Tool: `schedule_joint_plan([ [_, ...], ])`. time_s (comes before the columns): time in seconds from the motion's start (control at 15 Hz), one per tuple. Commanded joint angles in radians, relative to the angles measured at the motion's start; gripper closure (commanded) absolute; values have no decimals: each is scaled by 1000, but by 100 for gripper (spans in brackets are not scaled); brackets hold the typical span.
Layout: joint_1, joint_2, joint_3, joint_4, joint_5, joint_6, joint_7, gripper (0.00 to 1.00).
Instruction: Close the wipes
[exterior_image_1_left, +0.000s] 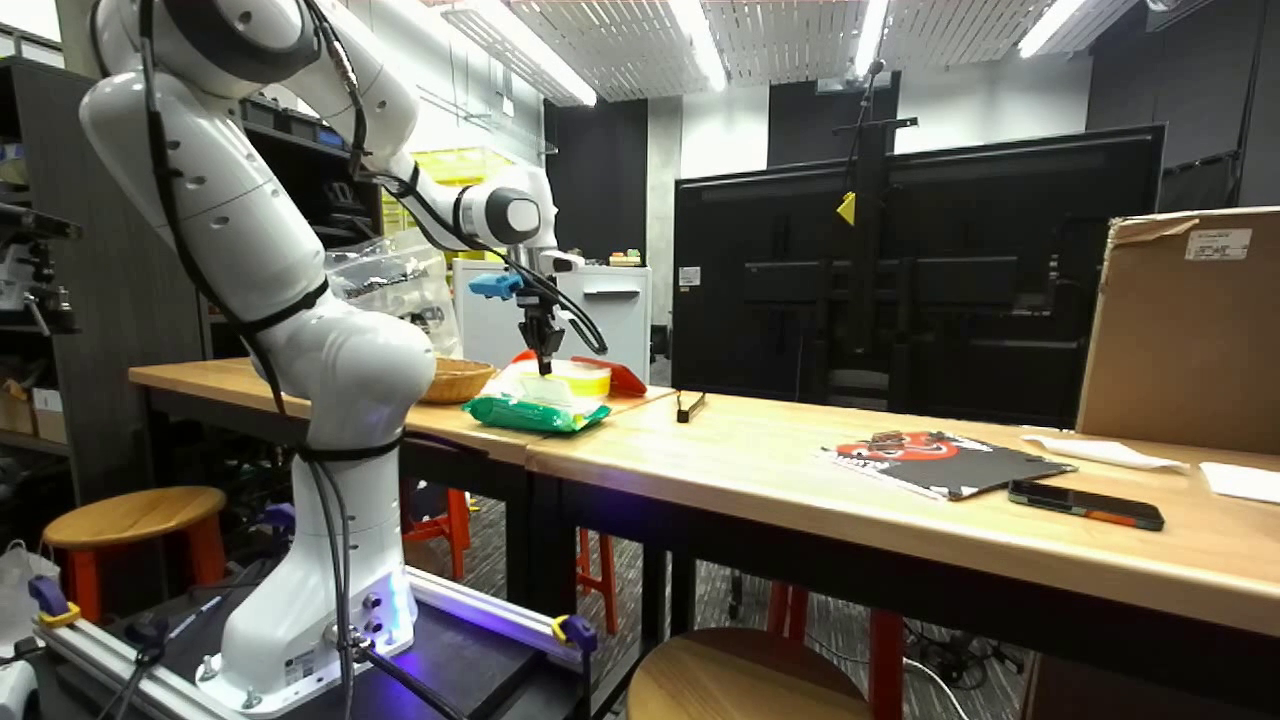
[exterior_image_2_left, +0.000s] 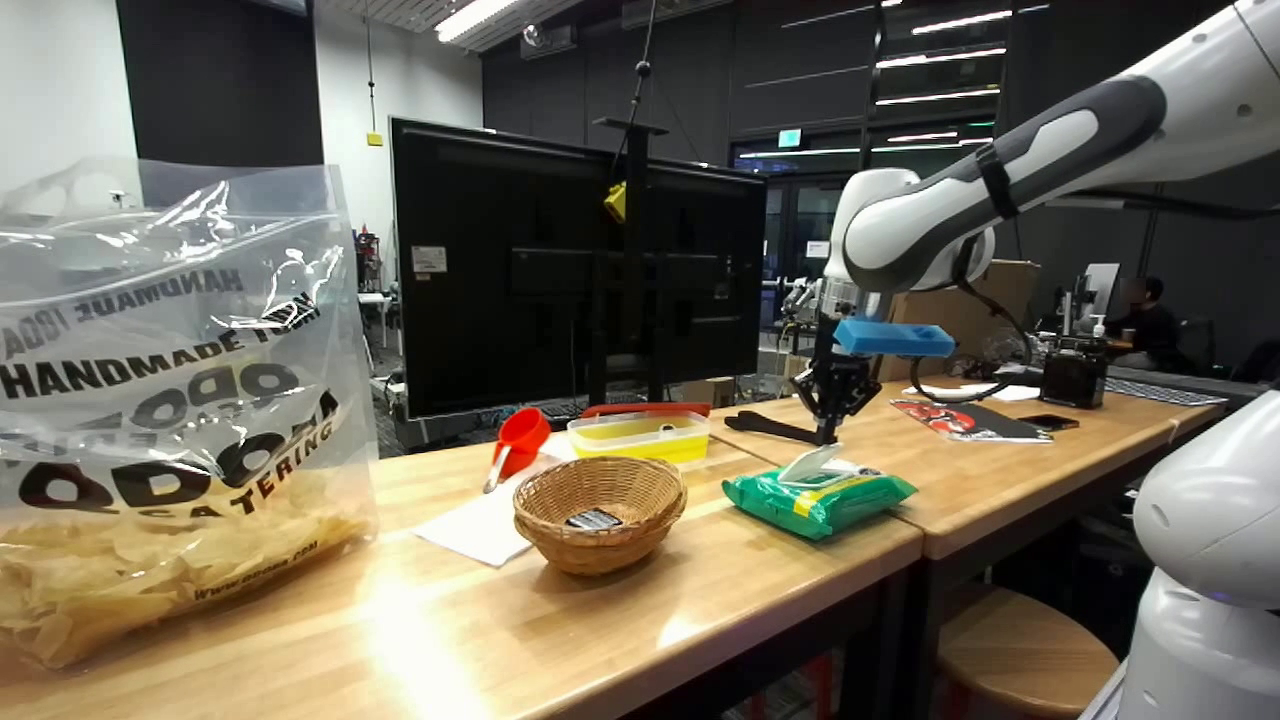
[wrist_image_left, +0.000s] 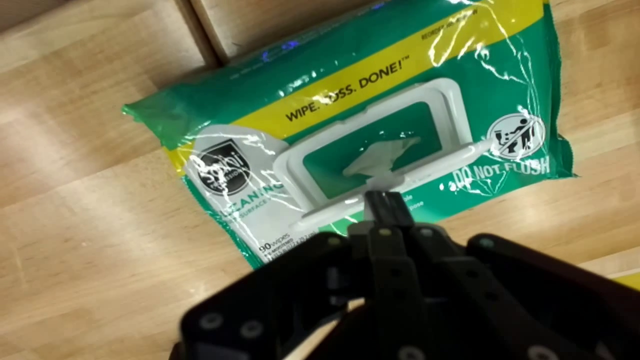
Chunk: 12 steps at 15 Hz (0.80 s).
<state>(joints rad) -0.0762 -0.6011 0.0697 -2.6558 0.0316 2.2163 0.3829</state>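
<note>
The wipes (wrist_image_left: 240, 95) are a soft green pack with a yellow stripe, lying flat on the table; the pack also shows in both exterior views (exterior_image_1_left: 530, 414) (exterior_image_2_left: 850, 505). The pack's white lid (wrist_image_left: 440, 162) stands raised and tilted, seen nearly edge-on in the wrist view and tilted up in an exterior view (exterior_image_2_left: 808, 465). A white wipe (wrist_image_left: 380, 157) pokes out of the framed opening. My gripper (wrist_image_left: 389, 207) is shut, fingertips together with nothing seen between them. Its tips are at the lid's upper edge, as an exterior view (exterior_image_2_left: 826, 437) also shows; whether they touch is unclear.
A wicker basket (exterior_image_2_left: 600, 535) stands beside the pack. A clear container with yellow (exterior_image_2_left: 640, 440), a red cup (exterior_image_2_left: 522, 440) and a black item (exterior_image_2_left: 770, 428) lie behind. A large chip bag (exterior_image_2_left: 180, 430) stands farther along. A magazine (exterior_image_1_left: 930, 465) and phone (exterior_image_1_left: 1085, 503) lie opposite.
</note>
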Motion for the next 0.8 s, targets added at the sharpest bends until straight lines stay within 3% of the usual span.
schedule_joint_plan([
  [0.0,-3,-32,0,-18,-2,23,-25,100],
  [0.73,-3,17,-59,-11,65,-37,-55,100],
])
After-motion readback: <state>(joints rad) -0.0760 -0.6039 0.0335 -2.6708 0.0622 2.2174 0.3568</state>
